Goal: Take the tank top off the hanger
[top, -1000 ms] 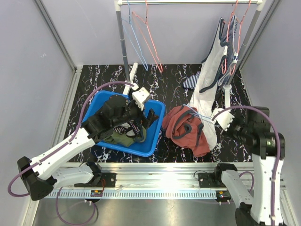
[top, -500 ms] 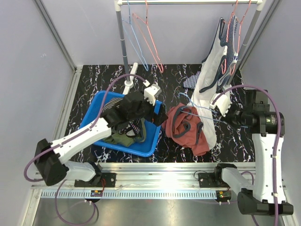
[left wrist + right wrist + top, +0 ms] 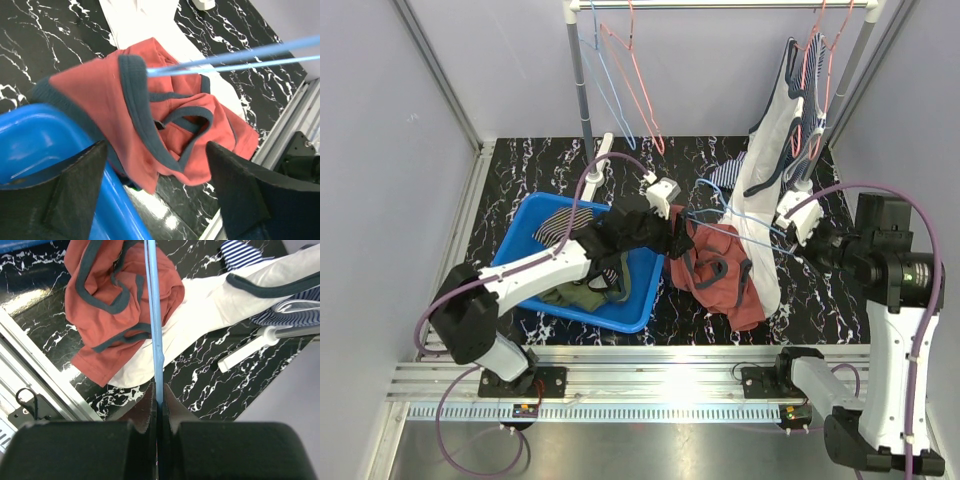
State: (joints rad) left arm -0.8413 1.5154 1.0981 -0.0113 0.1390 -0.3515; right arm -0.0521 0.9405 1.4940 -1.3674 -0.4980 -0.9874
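Observation:
The red tank top with dark blue trim hangs in a bunch from a light-blue wire hanger, its lower part resting on the black marble floor. My right gripper is shut on the hanger's wire, as the right wrist view shows at the fingertips. Its hold keeps the hanger lifted over the tank top. My left gripper is at the tank top's left edge, by the bin's corner. Its fingers stand wide apart either side of the red cloth, so the left gripper is open. The hanger crosses above.
A blue bin with dark clothes sits at the left, under my left arm. A white garment trails from the rack at the right, beside striped tops. Empty red and blue hangers hang by the rack pole.
My left arm swung right from over the bin to the tank top, and its jaws narrowed slightly. The right gripper drew the hanger up.

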